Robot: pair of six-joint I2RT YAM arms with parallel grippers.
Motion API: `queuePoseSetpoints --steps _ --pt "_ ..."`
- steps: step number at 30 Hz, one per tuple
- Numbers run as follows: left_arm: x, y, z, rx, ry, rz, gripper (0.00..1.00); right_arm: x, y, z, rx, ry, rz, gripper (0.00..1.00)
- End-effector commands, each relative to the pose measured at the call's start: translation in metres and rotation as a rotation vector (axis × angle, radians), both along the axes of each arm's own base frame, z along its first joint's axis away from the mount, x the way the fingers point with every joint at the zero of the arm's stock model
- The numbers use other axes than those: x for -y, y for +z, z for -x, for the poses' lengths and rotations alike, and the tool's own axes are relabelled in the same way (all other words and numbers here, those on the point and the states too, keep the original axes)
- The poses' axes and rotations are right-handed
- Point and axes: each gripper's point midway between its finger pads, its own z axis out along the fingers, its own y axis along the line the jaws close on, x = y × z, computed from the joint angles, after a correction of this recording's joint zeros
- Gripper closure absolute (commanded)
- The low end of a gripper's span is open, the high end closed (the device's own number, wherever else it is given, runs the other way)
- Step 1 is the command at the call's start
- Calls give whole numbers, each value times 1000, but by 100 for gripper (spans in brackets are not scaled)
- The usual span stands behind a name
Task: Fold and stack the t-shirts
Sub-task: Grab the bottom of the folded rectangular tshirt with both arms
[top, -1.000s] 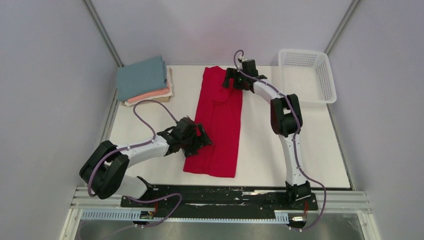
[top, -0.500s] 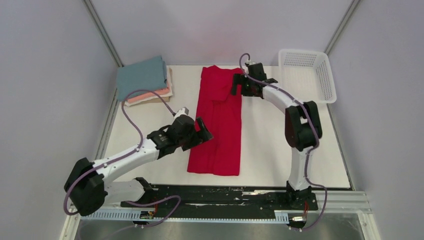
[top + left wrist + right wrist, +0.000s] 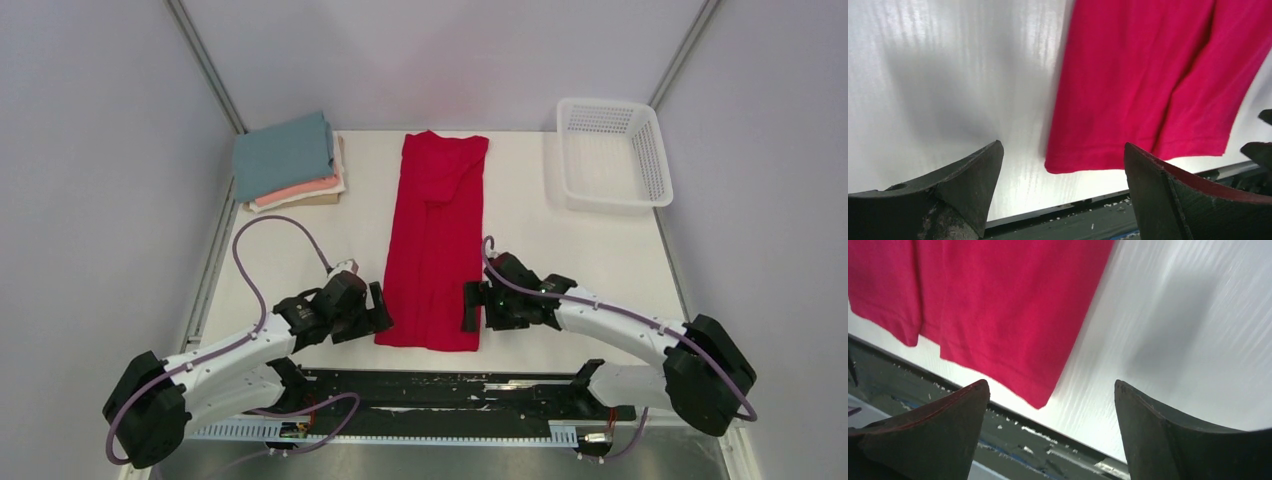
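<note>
The white table [image 3: 560,260] carries three things, well apart from one another. A crimson t-shirt [image 3: 437,240] lies flat down its middle as a long narrow strip, sleeves folded in, its collar end by the far edge and its hem close to the near edge. In the far left corner sits a stack of folded t-shirts [image 3: 290,170], with the teal one [image 3: 283,153] on top, the salmon-pink one [image 3: 300,189] under it and the tan one [image 3: 338,180] showing lowest at the edges, while a white mesh basket [image 3: 652,160] stands upright in the far right corner, close against the right edge.
</note>
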Motion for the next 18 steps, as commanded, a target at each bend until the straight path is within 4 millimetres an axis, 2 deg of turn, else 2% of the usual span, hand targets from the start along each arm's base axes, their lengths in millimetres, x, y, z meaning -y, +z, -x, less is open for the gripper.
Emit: queuePoseSetpoints --steps 1,5,10,16,18 --pt "17 4 -1 4 -19 97 5 -9 11 21 -41 -106 -84 10" --pt "15 -4 3 -25 -20 82 17 -12 -2 41 -88 -111 -85 23" --pt "15 -15 8 -59 -20 75 34 -18 -17 41 -94 -144 -122 39" --pt "14 -24 7 -74 -7 54 59 -11 -33 41 -102 -206 -115 68" --pt "15 -25 9 -86 -11 56 70 -8 -36 44 -108 -210 -120 77"
